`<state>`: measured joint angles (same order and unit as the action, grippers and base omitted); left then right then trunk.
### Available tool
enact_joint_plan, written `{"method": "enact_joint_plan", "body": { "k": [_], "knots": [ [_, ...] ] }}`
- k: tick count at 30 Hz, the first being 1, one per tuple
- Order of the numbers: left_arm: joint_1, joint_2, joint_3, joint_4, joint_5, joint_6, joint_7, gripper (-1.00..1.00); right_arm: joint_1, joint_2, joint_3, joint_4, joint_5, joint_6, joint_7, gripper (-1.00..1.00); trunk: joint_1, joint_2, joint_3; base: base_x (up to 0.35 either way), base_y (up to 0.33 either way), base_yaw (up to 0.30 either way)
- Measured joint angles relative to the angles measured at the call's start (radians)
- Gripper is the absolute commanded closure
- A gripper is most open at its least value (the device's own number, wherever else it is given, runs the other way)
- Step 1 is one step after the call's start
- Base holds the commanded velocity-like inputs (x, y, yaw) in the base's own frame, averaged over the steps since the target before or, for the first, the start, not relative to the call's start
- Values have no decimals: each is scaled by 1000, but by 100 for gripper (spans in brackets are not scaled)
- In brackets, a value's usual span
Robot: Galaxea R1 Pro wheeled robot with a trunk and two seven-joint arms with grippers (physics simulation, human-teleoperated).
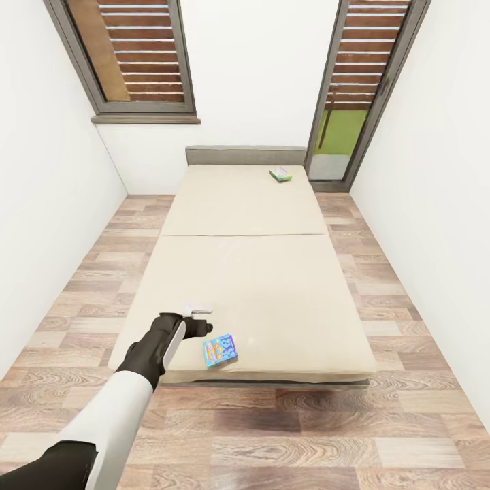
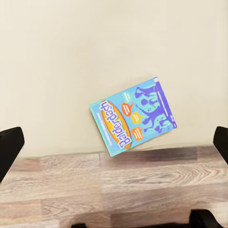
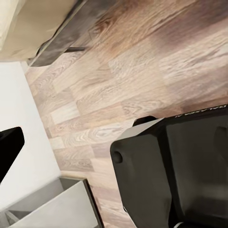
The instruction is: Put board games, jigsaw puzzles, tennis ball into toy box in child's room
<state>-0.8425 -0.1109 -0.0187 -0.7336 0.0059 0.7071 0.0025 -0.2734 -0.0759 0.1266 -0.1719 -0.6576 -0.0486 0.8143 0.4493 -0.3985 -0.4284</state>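
Bed [image 1: 272,286]: it fills the middle of the room ahead of me, cream mattress, grey headboard at the far end, wood floor [image 1: 286,435] on each side.
Blue board game [image 1: 220,350]: it lies flat on the bed's near edge, a little left of centre; my left wrist view shows its cover [image 2: 134,116] turned at an angle, one corner just over the mattress edge.
Green board game [image 1: 280,175]: it lies flat at the far right of the bed, near the headboard.
My left pincer [image 1: 201,320]: it hovers over the near left part of the bed, just left of the blue board game, released, fingers [image 2: 9,145] spread wide and holding nothing.
My right pincer: I cannot tell its state; its wrist view looks at floor [image 3: 142,61] and my dark base [image 3: 180,171].
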Motion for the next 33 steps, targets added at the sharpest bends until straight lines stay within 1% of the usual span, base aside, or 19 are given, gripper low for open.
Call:
{"method": "enact_joint_plan", "body": {
  "k": [6, 11, 19, 23, 29, 31, 33],
  "knots": [
    [1, -11, 0, 0, -1, -4, 0, -100, 1, 0, 0, 0, -1, -1, 1, -100, 0, 0, 0, 47, 37, 0],
    [2, -16, 0, 2, -1, -31, 2, -100, 1, 0, 0, 1, -2, -1, 1, -100, 0, 0, 0, 94, 44, 0],
    [3, -19, 0, 3, -2, -42, 2, -100, 1, 0, 0, 1, -2, -1, 0, -100, 0, 0, 0, 92, 29, 0],
    [5, -21, -1, 3, -2, -61, 3, -100, 1, 1, 0, 1, -1, -1, 0, -100, 0, 0, 0, 9, 3, 0],
    [5, -34, 2, 9, 0, -95, 6, -100, 1, 3, -1, 0, 0, -1, -3, -100, 0, 0, -2, 2, 1, 23],
    [5, -35, 5, 17, 0, -105, 8, -100, 1, 3, -1, 1, 0, 0, -5, -100, 0, 0, -5, 0, 0, 64],
    [0, -36, 8, 57, 1, -116, 12, -100, 1, 3, -1, 0, 0, 0, -7, -100, 0, 0, -7, 0, 0, 73]
  ]
}}
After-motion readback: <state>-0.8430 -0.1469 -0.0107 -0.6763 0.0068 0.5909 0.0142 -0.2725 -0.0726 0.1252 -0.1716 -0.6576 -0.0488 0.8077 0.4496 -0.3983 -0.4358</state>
